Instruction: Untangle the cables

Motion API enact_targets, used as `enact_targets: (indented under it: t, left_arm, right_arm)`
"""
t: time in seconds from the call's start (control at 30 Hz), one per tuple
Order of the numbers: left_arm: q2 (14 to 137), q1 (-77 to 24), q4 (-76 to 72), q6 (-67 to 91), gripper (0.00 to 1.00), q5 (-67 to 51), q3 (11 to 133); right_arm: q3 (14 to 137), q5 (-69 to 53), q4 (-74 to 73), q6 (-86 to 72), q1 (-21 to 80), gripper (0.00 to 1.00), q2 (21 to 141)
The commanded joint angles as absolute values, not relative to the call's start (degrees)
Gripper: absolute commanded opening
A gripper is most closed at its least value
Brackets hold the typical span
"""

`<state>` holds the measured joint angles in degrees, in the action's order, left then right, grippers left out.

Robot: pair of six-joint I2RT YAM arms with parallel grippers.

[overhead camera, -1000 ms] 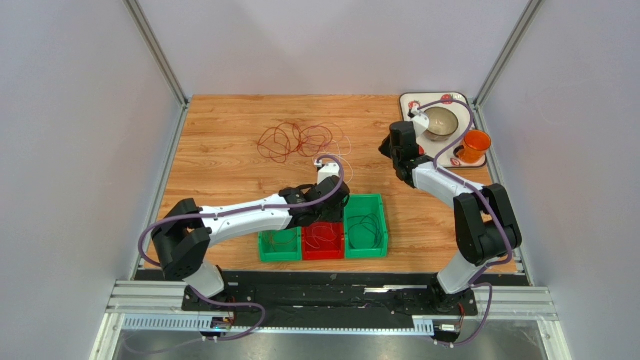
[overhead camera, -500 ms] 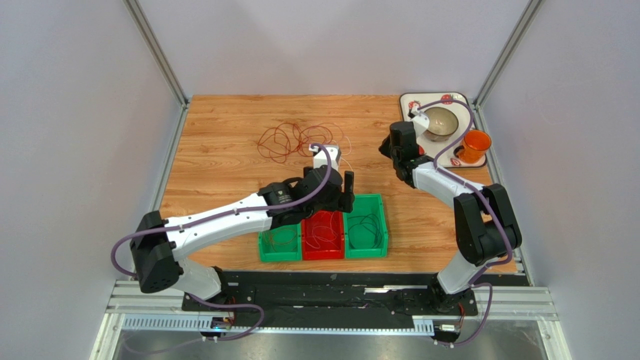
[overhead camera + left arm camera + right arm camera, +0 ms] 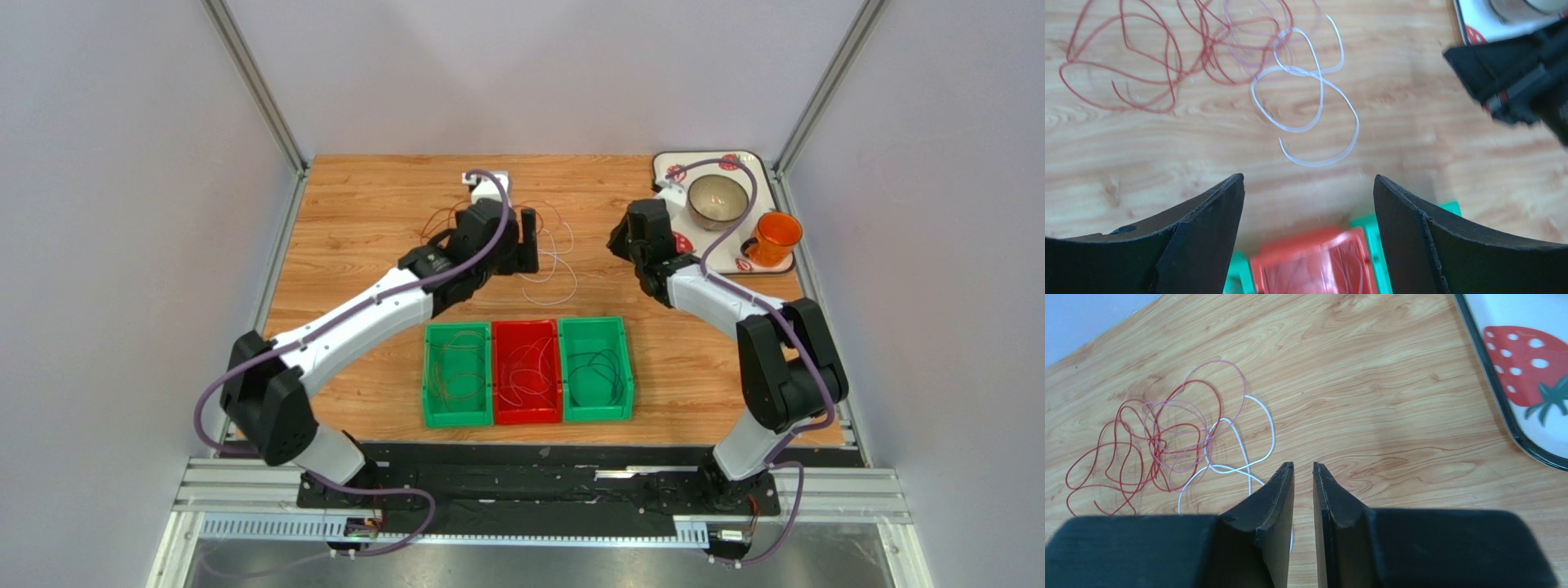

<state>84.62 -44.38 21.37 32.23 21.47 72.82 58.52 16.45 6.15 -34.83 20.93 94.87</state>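
Observation:
The cables lie on the wooden table: a red tangle (image 3: pixel 456 229) with white loops (image 3: pixel 548 263) trailing off its right side. In the left wrist view the red strands (image 3: pixel 1137 61) and a white cable (image 3: pixel 1309 104) lie just beyond my left gripper (image 3: pixel 1309 184), which is wide open and empty. That left gripper (image 3: pixel 528 241) hovers over the right part of the tangle. My right gripper (image 3: pixel 1303 467) stands right of the cables (image 3: pixel 1161 441), jaws a narrow gap apart with nothing between them. In the top view, it (image 3: pixel 621 240) is near the tray.
Three bins sit near the front: a green bin (image 3: pixel 456 414), a red bin (image 3: pixel 525 413) and a green bin (image 3: pixel 597 410), each holding thin cables. A strawberry-print tray (image 3: pixel 736 260) at the back right carries a bowl (image 3: pixel 718 199) and an orange cup (image 3: pixel 775 237).
My left arm swung from above the bins to the far side, over the tangle, and its jaws widened. The right gripper shifted slightly left and its jaws parted a little.

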Motion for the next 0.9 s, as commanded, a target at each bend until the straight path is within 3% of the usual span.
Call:
enact_targets:
  t: [0.0, 0.13, 0.27, 0.43, 0.53, 0.87]
  left_arm:
    - [93.1, -38.2, 15.2, 28.6, 0.85, 15.6, 78.7]
    - [105.2, -31.3, 14.3, 26.7, 0.83, 8.8, 90.9]
    - [122.4, -27.1, 18.4, 24.9, 0.77, 0.6, 107.5]
    - [133.4, -24.5, 26.3, 24.5, 0.77, 0.7, 126.7]
    - [137.0, -23.5, 27.1, 24.5, 0.75, 0.5, 130.9]
    - [139.0, -23.2, 27.5, 26.7, 0.69, -4.6, 127.4]
  right_arm:
    - [63.3, 17.2, 7.0, -30.2, 23.6, 0.25, 97.4]
    - [65.6, 16.9, 6.5, -28.7, 24.5, 0.38, 99.1]
    - [69.3, 16.7, 3.8, -27.2, 25.6, 0.39, 101.7]
    - [72.0, 18.5, 1.6, -27.3, 25.8, 0.39, 103.2]
    - [73.4, 18.5, 0.4, -27.8, 25.8, 0.39, 104.2]
    - [76.2, 18.8, -2.9, -28.6, 25.8, 0.37, 107.0]
